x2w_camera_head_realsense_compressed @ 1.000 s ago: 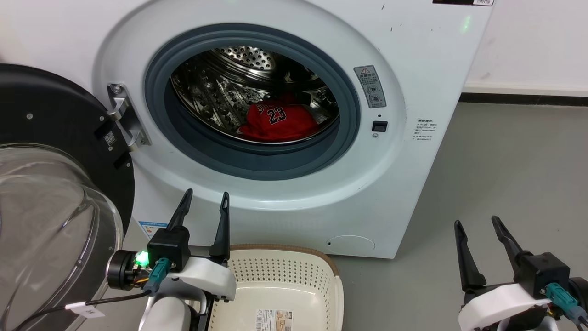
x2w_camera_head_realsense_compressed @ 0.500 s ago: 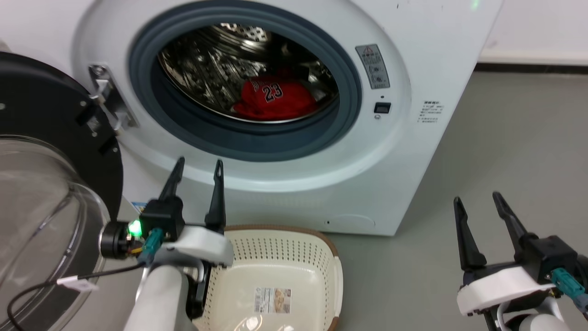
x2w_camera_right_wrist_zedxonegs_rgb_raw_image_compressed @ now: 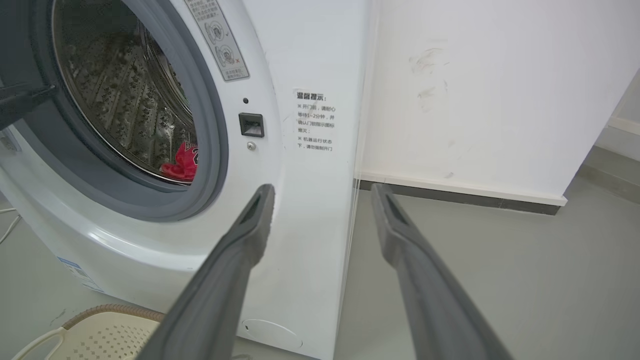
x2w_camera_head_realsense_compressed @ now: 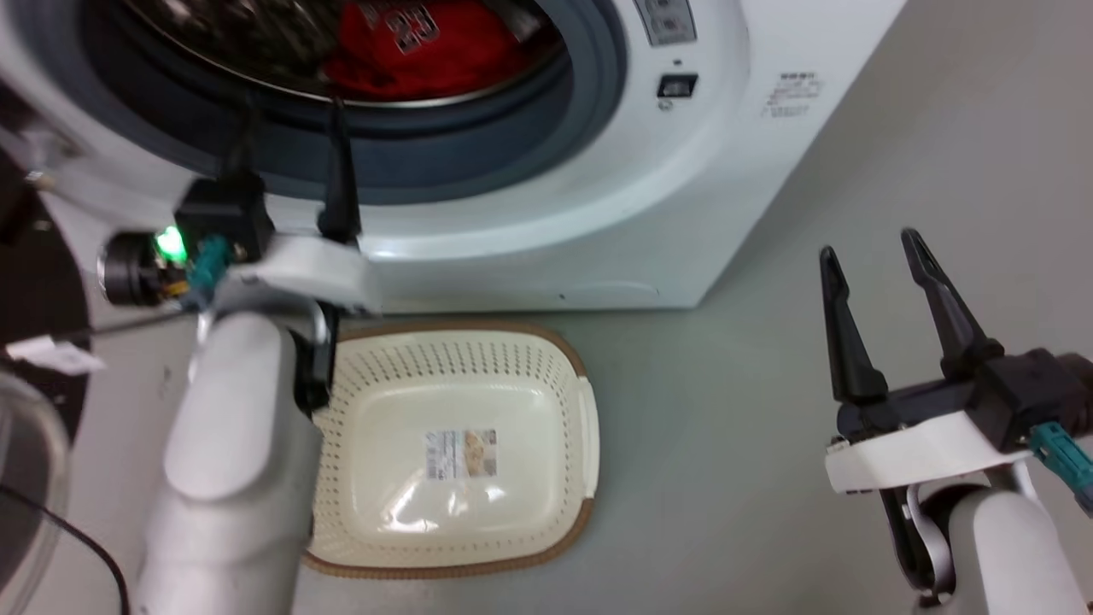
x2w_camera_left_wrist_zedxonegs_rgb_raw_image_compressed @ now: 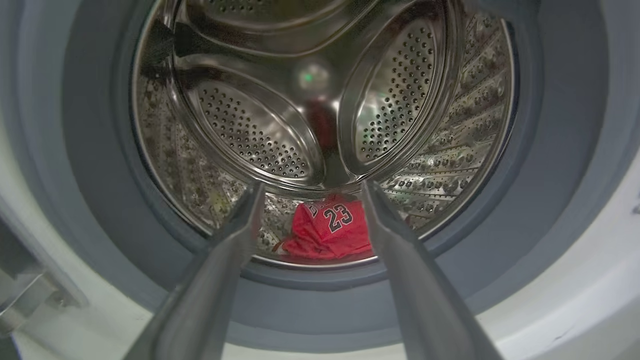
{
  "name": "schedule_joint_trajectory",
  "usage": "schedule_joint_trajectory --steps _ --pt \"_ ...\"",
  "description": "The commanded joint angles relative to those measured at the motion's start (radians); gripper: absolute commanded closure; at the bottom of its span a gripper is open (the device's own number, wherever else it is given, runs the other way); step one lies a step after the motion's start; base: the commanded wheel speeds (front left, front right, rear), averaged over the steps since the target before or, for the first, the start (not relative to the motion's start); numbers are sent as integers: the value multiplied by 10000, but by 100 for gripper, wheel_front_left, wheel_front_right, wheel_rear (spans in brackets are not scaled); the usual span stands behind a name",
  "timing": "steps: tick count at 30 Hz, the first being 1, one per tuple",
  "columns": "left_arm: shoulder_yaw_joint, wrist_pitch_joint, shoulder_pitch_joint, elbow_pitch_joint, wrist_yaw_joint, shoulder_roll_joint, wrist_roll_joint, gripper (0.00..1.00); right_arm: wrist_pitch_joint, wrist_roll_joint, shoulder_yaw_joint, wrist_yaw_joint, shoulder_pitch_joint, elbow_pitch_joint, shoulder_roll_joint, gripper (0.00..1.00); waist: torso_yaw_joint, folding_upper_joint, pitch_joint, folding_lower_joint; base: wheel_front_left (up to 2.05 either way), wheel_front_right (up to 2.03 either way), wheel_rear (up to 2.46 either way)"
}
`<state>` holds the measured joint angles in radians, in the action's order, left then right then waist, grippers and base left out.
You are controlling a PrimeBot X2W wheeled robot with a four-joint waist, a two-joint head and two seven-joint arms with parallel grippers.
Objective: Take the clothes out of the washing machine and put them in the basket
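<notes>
The clothes [x2w_camera_head_realsense_compressed: 418,43], a red jersey with the number 23, lie at the bottom of the steel drum of the white washing machine [x2w_camera_head_realsense_compressed: 683,171]. My left gripper [x2w_camera_head_realsense_compressed: 290,111] is open just in front of the grey door ring, its fingers pointing into the opening. Along its fingers the jersey [x2w_camera_left_wrist_zedxonegs_rgb_raw_image_compressed: 330,227] shows low in the drum, well beyond the open left gripper [x2w_camera_left_wrist_zedxonegs_rgb_raw_image_compressed: 312,187]. The cream basket [x2w_camera_head_realsense_compressed: 478,359] stands on the floor below the washer's front with nothing in it. My right gripper [x2w_camera_head_realsense_compressed: 868,243] hangs open over the floor to the right.
The open door's black rim [x2w_camera_head_realsense_compressed: 34,282] and glass bowl [x2w_camera_head_realsense_compressed: 26,478] stand at the far left. In the right wrist view the open right gripper [x2w_camera_right_wrist_zedxonegs_rgb_raw_image_compressed: 322,190] faces the washer's right front edge [x2w_camera_right_wrist_zedxonegs_rgb_raw_image_compressed: 310,60], with the jersey [x2w_camera_right_wrist_zedxonegs_rgb_raw_image_compressed: 182,162], basket corner [x2w_camera_right_wrist_zedxonegs_rgb_raw_image_compressed: 100,332] and white wall [x2w_camera_right_wrist_zedxonegs_rgb_raw_image_compressed: 475,75].
The head camera has tilted down, so the whole picture has shifted. My left gripper has moved forward from below the door ring to the opening's lower edge. Both grippers stay open.
</notes>
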<state>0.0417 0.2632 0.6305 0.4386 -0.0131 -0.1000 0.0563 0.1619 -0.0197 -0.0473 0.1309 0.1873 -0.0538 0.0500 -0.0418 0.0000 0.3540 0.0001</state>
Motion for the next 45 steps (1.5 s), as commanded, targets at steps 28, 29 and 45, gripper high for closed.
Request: schedule_joint_trajectory --steps 28,29,45 --pt "525 -3155 7856 4750 553 -2283 -788 0 965 -1149 -1727 -5 2050 611 -1 0 -2391 0 4376 -1 0 0 0" --pt "496 -3369 8012 4904 603 -2394 -719 0 975 -1199 -1838 -5 2089 678 -7 0 -2504 0 4402 -1 0 0 0" --pt "714 -7920 9351 6270 909 -3141 -566 100 1044 -1765 -2391 -5 2322 847 -4 0 -3063 0 4677 -1 0 0 0"
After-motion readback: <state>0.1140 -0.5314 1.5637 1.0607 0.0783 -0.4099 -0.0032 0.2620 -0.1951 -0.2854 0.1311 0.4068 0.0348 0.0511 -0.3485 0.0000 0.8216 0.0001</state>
